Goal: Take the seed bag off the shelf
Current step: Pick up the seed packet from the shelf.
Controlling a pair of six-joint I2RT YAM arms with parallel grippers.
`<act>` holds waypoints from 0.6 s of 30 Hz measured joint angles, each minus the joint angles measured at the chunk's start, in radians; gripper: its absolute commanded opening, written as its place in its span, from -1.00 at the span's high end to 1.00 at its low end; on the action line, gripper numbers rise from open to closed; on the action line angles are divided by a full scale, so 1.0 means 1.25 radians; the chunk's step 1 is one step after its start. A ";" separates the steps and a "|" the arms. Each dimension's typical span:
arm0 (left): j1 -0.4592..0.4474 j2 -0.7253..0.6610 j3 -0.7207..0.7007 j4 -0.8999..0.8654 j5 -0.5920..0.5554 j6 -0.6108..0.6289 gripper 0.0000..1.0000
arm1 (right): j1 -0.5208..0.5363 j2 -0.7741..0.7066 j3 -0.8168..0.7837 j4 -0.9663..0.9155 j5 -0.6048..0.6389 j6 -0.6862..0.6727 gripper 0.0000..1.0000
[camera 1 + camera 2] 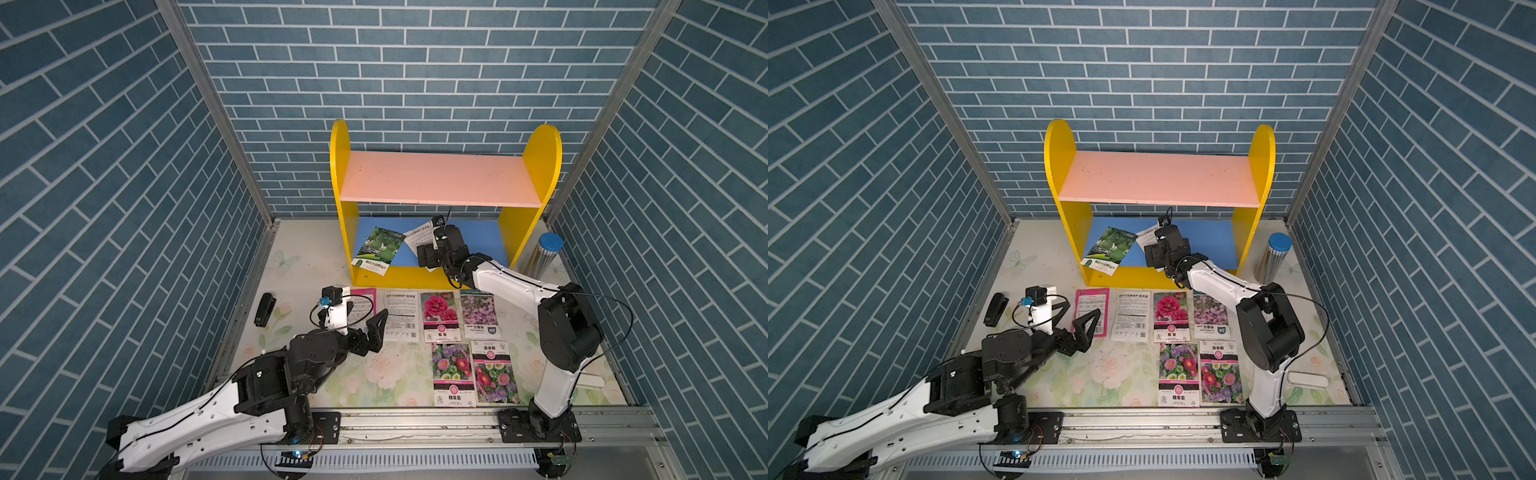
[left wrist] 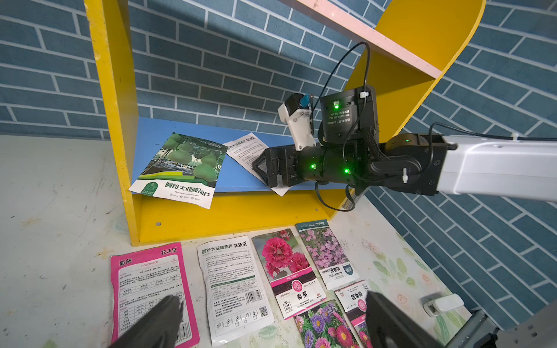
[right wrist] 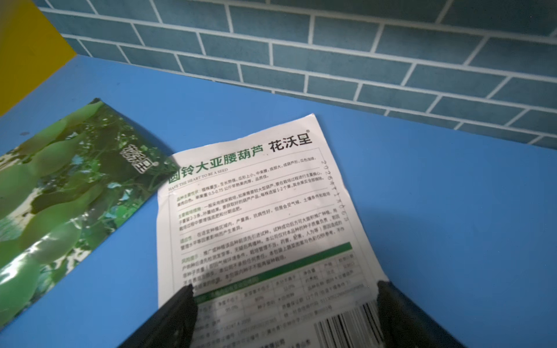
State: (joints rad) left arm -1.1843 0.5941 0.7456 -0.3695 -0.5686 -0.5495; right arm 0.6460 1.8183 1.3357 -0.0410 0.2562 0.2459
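Bench (image 1: 299, 257) with the shelf (image 1: 540, 166) at its back edge, viewed from the front. The right arm (image 1: 515, 286) reaches under the pink board (image 1: 440, 178) into the lower tier. The right gripper (image 3: 284, 287) is spread, its fingers (image 3: 177, 313) straddling the front end of the white bag (image 3: 259, 211). No pinch is made, and whether they touch the paper cannot be told. The left gripper (image 1: 1076, 319), also spread and holding nothing, hangs above the left end of the row of bags (image 1: 440, 311) laid out before the shelf. The white bag lies flat near the middle of the blue board (image 1: 484, 237), one corner past the front edge. The green bag (image 3: 60, 195) lies toward the board's left end, also overhanging the front edge; its corner appears to rest on the white bag's corner. Likely faults: closing on so flat and thin a bag may slide the fingers over it or crumple it without a hold. A push would send it toward the wall (image 3: 331, 60), and a pull could drag the green bag off the edge. Room: the pink board sits close above the arm, so lift is scant, and the way out is forward over the front edge. The board's right end is bare, but the bench just before the shelf is taken by the row.
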 measured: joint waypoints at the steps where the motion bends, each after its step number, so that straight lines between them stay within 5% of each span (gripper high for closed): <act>1: 0.000 -0.001 0.000 0.000 0.000 0.000 -0.99 | -0.001 -0.011 -0.013 0.000 0.003 0.005 -0.89; 18: 0.000 0.075 0.000 0.059 0.022 -0.018 -1.00 | -0.004 -0.159 -0.135 -0.037 -0.003 0.070 -0.93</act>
State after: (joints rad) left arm -1.1843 0.6880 0.7452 -0.2962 -0.5411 -0.5720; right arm 0.6411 1.6199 1.1675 -0.0868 0.2523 0.3340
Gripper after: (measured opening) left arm 0.997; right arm 0.958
